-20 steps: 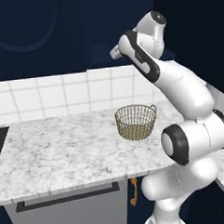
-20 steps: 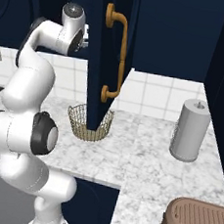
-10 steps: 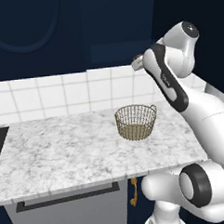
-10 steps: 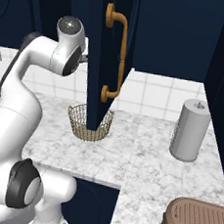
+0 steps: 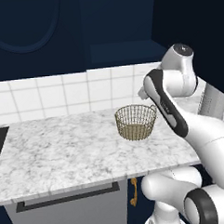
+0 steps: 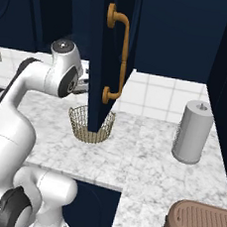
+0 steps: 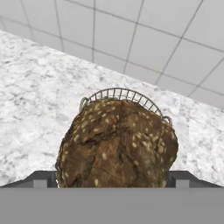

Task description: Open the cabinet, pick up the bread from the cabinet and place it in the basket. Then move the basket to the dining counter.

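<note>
Bread (image 7: 117,144) sits in the hand (image 7: 113,177), clamped between the fingers, and it covers the lower centre of the hand view. Beyond it, at 12 o'clock from the loaf, the far rim of the basket (image 7: 124,94) shows against the marbled bench (image 7: 35,87) and the tiled wall.

Change over the last second: the arm has swung from the cabinet (image 6: 106,45) side toward the basket. In the left base view the wrist now stands at 1 o'clock of the basket (image 5: 136,122), close to its rim; one second ago it was raised higher, toward 12 o'clock. The basket has not moved on the bench (image 5: 60,154). In the right base view the cabinet door stands open, its edge and brass handle (image 6: 117,53) in front of the basket (image 6: 90,125).

Meaning for the task: opening and picking appear complete, and the current step is judged to be the carry to the basket. The loaf is not yet inside; it is held above and short of the rim. The next move calls for advancing over the opening, lowering, then releasing. Risk: the open door stands close to the basket, so clearance on that side is tight.
</note>
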You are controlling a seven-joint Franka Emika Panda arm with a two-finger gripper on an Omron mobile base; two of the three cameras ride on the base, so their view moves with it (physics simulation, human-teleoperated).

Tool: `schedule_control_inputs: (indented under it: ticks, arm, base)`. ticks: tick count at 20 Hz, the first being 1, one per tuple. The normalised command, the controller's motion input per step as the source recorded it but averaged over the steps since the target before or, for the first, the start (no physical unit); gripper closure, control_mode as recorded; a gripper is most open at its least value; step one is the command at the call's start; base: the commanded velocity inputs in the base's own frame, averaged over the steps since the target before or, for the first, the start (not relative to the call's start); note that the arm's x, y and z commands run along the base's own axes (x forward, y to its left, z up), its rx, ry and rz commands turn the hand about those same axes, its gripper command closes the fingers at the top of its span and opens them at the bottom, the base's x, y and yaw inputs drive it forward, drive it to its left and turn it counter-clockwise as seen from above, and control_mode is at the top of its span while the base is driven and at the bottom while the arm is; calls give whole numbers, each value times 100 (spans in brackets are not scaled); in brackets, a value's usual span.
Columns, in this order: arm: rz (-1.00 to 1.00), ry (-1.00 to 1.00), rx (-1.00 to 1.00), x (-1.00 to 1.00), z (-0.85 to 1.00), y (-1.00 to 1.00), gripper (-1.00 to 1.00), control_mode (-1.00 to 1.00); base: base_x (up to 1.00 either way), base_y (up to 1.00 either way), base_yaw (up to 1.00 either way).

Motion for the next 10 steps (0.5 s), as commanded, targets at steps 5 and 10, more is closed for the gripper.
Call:
schedule_control_inputs:
  ticks: [5, 10]
  arm:
    - [0, 10, -10, 52, -95, 0, 100, -100]
    - [0, 7, 0, 47, -58, 0, 100, -100]
  base:
    - [0, 0, 0]
    - [0, 0, 0]
